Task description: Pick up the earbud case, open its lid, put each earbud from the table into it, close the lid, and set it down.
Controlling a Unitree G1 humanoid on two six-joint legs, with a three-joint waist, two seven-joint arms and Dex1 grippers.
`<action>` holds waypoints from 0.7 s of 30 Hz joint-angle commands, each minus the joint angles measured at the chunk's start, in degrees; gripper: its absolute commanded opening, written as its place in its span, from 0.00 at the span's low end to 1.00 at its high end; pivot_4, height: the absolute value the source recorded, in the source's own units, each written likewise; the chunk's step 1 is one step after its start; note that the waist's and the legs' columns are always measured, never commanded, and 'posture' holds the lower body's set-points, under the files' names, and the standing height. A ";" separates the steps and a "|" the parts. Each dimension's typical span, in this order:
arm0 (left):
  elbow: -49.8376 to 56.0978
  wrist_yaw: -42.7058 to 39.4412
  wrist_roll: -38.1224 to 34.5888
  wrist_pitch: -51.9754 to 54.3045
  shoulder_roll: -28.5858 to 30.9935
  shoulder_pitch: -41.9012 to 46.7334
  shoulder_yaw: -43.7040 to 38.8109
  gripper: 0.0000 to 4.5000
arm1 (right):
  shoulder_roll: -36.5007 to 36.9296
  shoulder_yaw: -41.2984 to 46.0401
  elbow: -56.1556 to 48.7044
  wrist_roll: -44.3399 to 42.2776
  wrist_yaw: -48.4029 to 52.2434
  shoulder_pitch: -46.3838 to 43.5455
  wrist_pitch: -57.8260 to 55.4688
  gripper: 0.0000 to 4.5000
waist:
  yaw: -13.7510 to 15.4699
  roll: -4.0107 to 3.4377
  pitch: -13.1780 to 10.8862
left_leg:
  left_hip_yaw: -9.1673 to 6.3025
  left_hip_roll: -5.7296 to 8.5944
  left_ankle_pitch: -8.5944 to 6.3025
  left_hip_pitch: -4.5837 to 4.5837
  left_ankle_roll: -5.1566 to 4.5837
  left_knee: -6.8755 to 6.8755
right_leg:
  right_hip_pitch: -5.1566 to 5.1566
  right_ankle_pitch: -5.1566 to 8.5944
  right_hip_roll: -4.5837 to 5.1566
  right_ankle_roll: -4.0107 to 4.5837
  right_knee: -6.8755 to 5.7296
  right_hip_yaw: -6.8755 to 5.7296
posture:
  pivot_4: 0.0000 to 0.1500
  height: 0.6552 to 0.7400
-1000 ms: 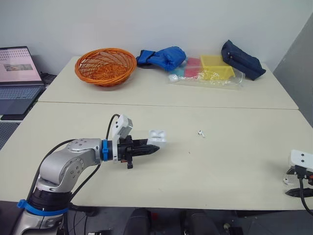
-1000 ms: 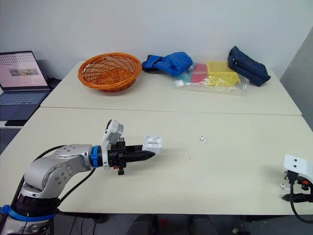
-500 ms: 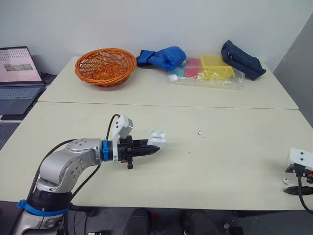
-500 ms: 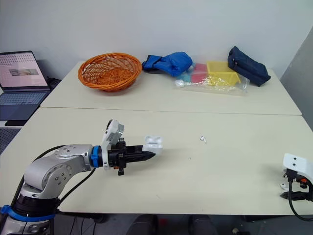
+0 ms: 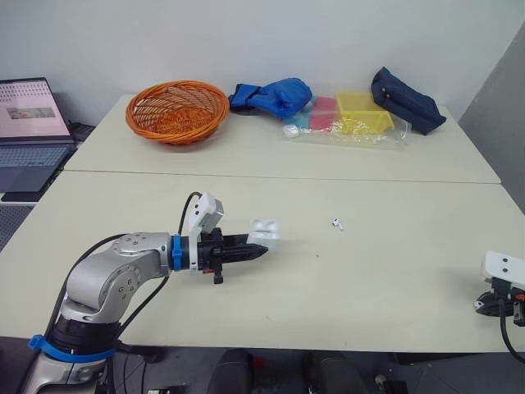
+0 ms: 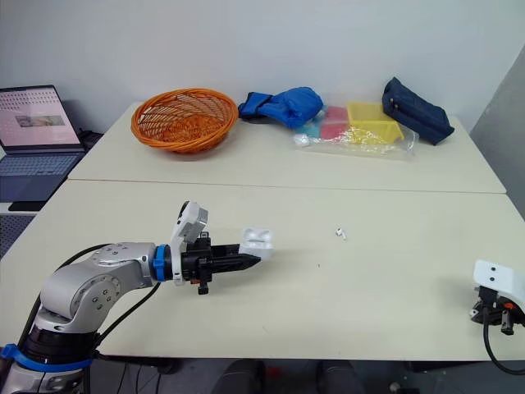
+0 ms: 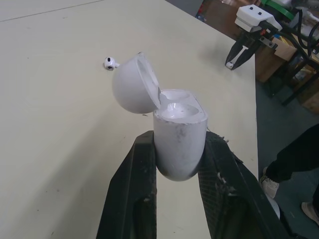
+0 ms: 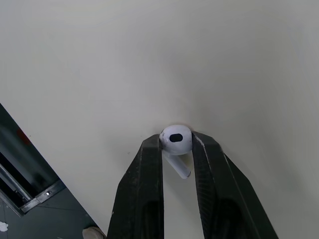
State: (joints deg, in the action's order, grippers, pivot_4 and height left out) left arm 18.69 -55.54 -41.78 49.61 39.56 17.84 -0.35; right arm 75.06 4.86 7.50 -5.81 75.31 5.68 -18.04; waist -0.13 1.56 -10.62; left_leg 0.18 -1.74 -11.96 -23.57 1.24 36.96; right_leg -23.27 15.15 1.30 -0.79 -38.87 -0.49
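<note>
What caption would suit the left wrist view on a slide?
Left gripper holds the open case above the table; one earbud lies beyond it.

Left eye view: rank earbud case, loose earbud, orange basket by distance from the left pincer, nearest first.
1. earbud case, held in the left pincer.
2. loose earbud, to its right.
3. orange basket, far back left.

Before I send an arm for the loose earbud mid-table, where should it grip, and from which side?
Probably the round head of the loose earbud, from straight above: it lies flat on the table, so only its sides are free, and the thin stem looks easy to lose. The right gripper holds the other earbud by its head the same way.
</note>
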 commanded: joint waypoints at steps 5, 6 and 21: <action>2.44 -0.13 -1.31 -0.27 0.20 0.13 -0.69 0.17 | -0.22 0.88 -0.88 -0.66 0.63 -0.32 0.30 0.10 | -0.01 0.00 0.00 | -0.01 0.00 0.00 0.01 0.00 0.00 | 0.00 0.01 0.00 0.01 0.00 0.00 | 1.00 1.00; 2.39 -0.19 -1.23 -0.38 0.23 0.09 -0.69 0.17 | -0.19 1.02 -1.15 -0.90 0.88 -0.32 0.42 0.10 | -0.01 0.00 0.00 | -0.01 0.00 0.00 0.01 0.00 0.00 | 0.00 0.01 0.00 0.01 0.00 -0.01 | 1.00 1.00; -5.31 7.26 8.88 -20.26 -14.44 9.43 1.18 0.17 | -35.50 12.06 -27.23 -40.80 -31.13 -50.57 -51.43 0.10 | -0.19 0.04 -0.11 | -0.14 -0.04 0.02 0.00 0.03 0.02 | 0.04 -0.25 -0.07 -0.21 -0.03 0.05 | 1.00 1.00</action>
State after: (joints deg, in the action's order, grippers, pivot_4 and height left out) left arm 12.63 -50.10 -33.58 34.04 27.42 24.13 1.27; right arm 43.31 12.76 -17.55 -42.08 52.98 -40.62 -66.38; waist -0.32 1.60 -10.73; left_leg 0.07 -1.78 -11.93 -23.67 1.27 36.98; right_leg -23.32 14.87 1.24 -1.02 -38.90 -0.43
